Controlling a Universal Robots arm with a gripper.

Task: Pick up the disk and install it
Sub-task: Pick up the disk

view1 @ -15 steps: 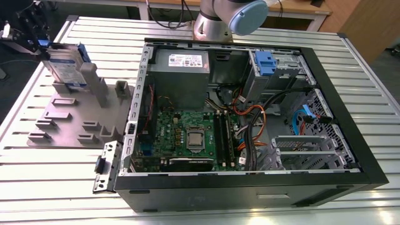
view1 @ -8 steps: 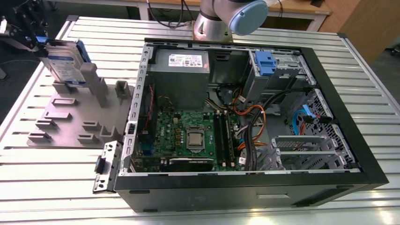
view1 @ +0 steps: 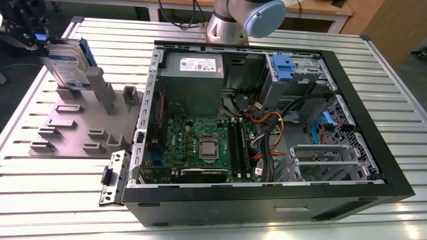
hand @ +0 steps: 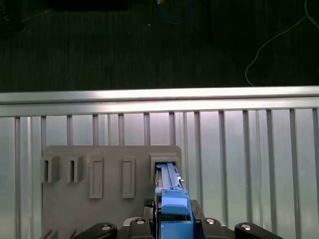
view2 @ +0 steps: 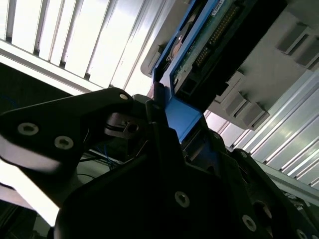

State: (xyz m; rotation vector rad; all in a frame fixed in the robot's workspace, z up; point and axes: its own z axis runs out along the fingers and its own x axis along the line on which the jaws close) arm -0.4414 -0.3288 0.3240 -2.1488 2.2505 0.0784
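The disk [view1: 67,64], silver with a blue-and-white label and a blue frame, stands on edge over the tall slot of the grey holder [view1: 70,122] at the exterior view's left. My gripper [view1: 32,36] sits at its upper end, shut on the blue frame. In the second wrist view the black fingers [view2: 124,124] clamp the blue frame end of the disk [view2: 209,40]. In the first wrist view the disk [hand: 172,196] shows edge-on between the gripper's [hand: 172,221] sides, above the holder [hand: 109,164].
The open black computer case [view1: 373,150] lies on the slatted metal table [view1: 60,200], with the motherboard, cables and a drive bay holding a blue clip [view1: 283,67] at its far right. The arm's base [view1: 230,22] stands behind the case. A loose metal bracket [view1: 112,177] lies beside the case.
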